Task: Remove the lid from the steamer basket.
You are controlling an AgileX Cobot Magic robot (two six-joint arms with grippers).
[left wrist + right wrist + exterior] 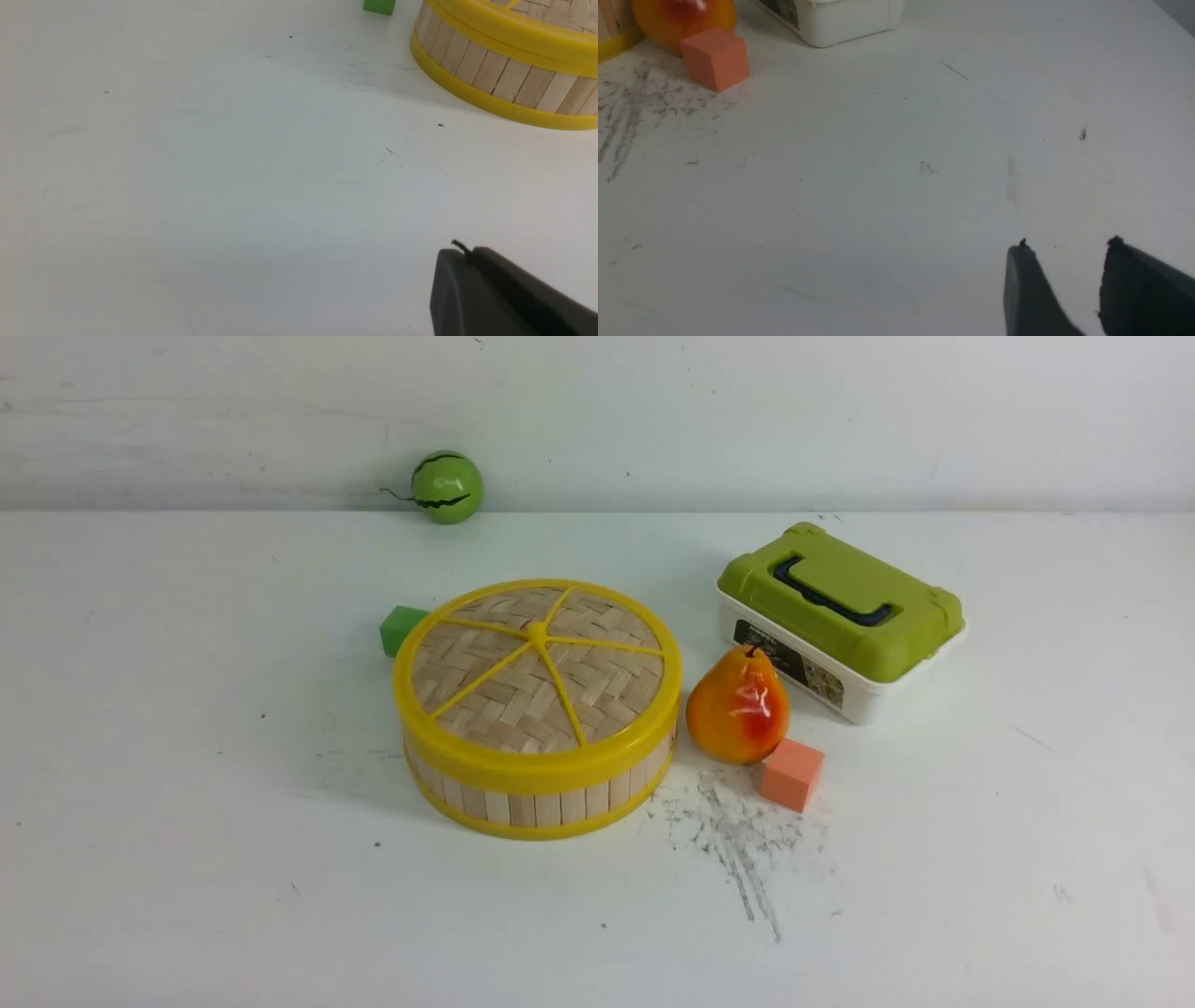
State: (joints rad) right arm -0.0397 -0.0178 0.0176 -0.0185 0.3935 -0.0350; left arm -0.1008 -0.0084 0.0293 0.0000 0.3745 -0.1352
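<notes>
Lid (pixel 537 663) is sitting flush on basket (pixel 541 800), mid-worktop (pixel 187 803), pear (pixel 738 705) just beside. Right gripper (pixel 1066 247) is hovering well clear, jaws part open, empty; left gripper (pixel 460 261) jaws: shut. I'd be pinching the knob (pixel 536 633) from above and lifting straight, so the basket isn't dragging.

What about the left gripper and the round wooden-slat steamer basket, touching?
Apart. The left wrist view shows bare table between the left gripper and the steamer basket.

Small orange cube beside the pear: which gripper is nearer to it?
Right, probably. The right gripper has the small orange cube ahead in its view; the left gripper is beyond the yellow-rimmed wooden-slat steamer basket, cube unseen.
</notes>
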